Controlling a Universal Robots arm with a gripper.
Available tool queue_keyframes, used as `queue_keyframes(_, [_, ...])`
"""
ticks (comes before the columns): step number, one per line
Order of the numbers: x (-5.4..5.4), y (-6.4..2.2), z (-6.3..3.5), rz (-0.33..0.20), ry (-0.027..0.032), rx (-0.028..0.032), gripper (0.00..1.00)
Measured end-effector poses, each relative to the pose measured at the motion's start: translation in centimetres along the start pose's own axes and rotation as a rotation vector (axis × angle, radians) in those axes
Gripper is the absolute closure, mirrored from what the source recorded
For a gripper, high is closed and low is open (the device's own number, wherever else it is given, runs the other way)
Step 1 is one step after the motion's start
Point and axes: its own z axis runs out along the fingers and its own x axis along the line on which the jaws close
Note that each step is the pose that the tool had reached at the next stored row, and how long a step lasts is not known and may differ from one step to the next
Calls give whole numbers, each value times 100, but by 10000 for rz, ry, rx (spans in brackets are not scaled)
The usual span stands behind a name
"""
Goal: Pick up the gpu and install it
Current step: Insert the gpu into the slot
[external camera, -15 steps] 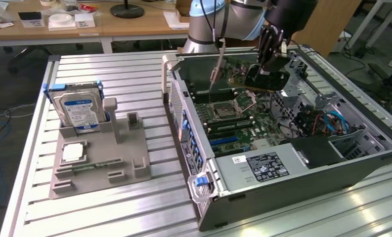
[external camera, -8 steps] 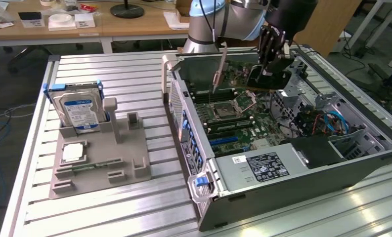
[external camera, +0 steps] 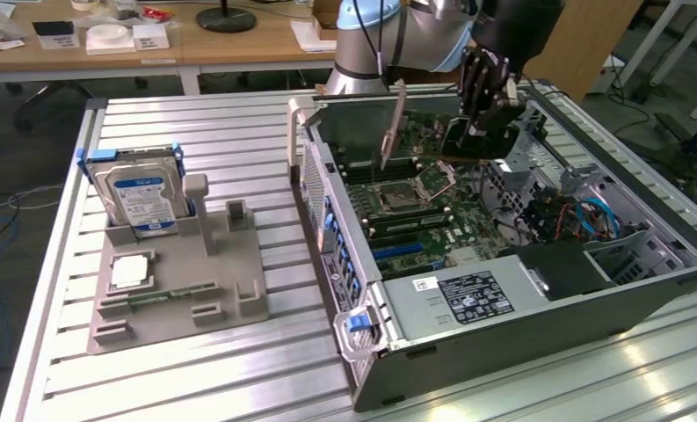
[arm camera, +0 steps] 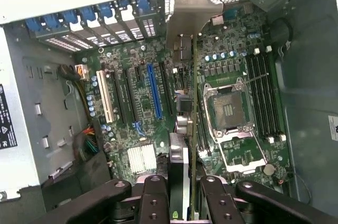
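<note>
The gpu [external camera: 466, 141] hangs over the open computer case [external camera: 524, 334], held edge-down above the motherboard [external camera: 413, 207]. Its silver bracket [external camera: 392, 123] points toward the case's slotted rear wall. My gripper [external camera: 487, 88] is shut on the card's far end from above. In the wrist view the gpu [arm camera: 193, 123] appears edge-on, with its bracket [arm camera: 191, 10] near the rear slot covers and my gripper [arm camera: 185, 195] clamped on it between two black fingers [arm camera: 156, 197]. The card hovers between the long blue slot [arm camera: 154, 92] and the processor socket [arm camera: 229, 110], apart from the board.
On the exterior view's left, a grey fixture [external camera: 225, 264] holds an upright hard drive [external camera: 143, 193], a processor chip [external camera: 130, 272] and a green memory stick [external camera: 161, 299]. Inside the case are the power supply [external camera: 466, 299], drive cage [external camera: 536, 171] and blue cables [external camera: 594, 215].
</note>
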Motion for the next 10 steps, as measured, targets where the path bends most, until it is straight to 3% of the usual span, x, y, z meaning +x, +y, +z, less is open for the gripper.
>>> queue_keyframes(10, [0,0,10,-572,-17,127,72])
